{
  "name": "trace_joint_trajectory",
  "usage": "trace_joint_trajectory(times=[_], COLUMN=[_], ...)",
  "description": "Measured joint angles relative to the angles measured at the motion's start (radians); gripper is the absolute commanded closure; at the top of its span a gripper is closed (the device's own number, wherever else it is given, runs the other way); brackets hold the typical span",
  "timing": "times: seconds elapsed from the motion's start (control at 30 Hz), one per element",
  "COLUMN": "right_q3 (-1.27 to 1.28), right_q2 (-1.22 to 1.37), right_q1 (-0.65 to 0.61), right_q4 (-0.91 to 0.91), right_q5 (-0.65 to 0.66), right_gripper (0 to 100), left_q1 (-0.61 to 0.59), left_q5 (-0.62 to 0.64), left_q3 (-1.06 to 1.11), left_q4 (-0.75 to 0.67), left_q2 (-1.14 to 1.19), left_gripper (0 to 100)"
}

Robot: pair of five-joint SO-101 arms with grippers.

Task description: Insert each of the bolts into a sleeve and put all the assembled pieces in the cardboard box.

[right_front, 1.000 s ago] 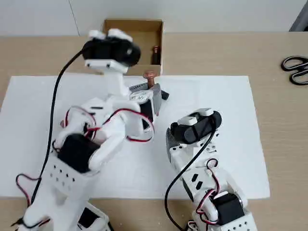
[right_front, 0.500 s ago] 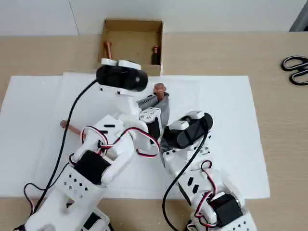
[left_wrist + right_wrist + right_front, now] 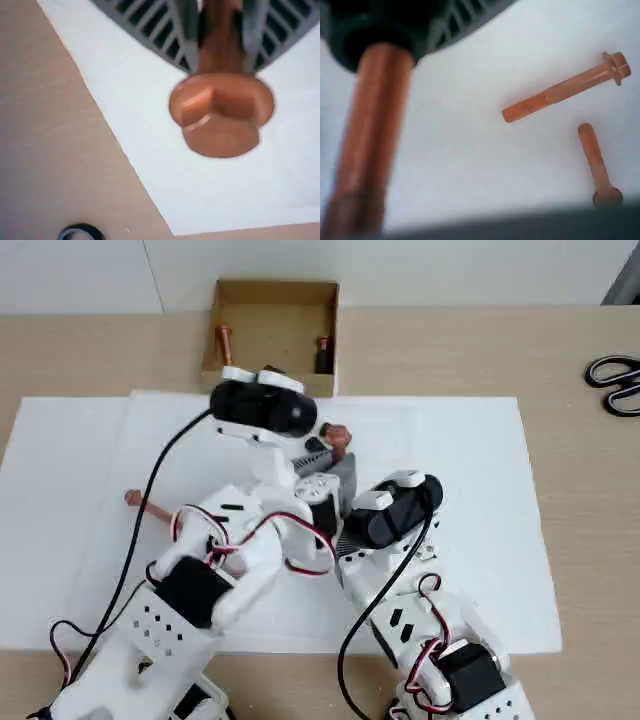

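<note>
Left tool (image 3: 220, 30): pressed together on a bolt (image 3: 220, 112), pinching the shaft just behind the head. In the high view this tool (image 3: 330, 452) sits at frame centre over the white sheet (image 3: 500, 540), with the bolt head (image 3: 337, 434) poking out toward the top of the frame.

Right tool (image 3: 347, 532): just below and right of it, tucked under the left arm; whether it is spread or closed cannot be told. Right wrist view: a copper shaft (image 3: 375, 135) runs out of a dark round part (image 3: 375, 35), possibly a sleeve.

Cardboard box (image 3: 275, 285): top centre on the bench (image 3: 450, 350), touching the sheet's far edge. Three pieces inside, one copper piece (image 3: 224, 340) by the left wall, one dark-collared piece (image 3: 323, 355) by the right wall and one small dark piece by the near wall.

Loose bolt (image 3: 145, 504) lies on the sheet at mid left. Right wrist view: a long bolt (image 3: 567, 87) and a short bolt (image 3: 597, 165) lie near each other, not touching.

Scissors (image 3: 615, 383) at the right edge, off the sheet.
</note>
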Motion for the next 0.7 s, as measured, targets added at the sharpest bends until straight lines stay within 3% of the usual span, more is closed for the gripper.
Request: trace_joint_trajectory(times=[0.7], right_q3=[0.012], right_q2=[0.002], right_q1=[-0.002], right_q4=[0.0], right_q5=[0.0], right_gripper=[99.5], left_q1=[0.012], left_q5=[-0.057], left_q3=[0.081], left_q4=[-0.063], left_q2=[-0.026], left_gripper=[100])
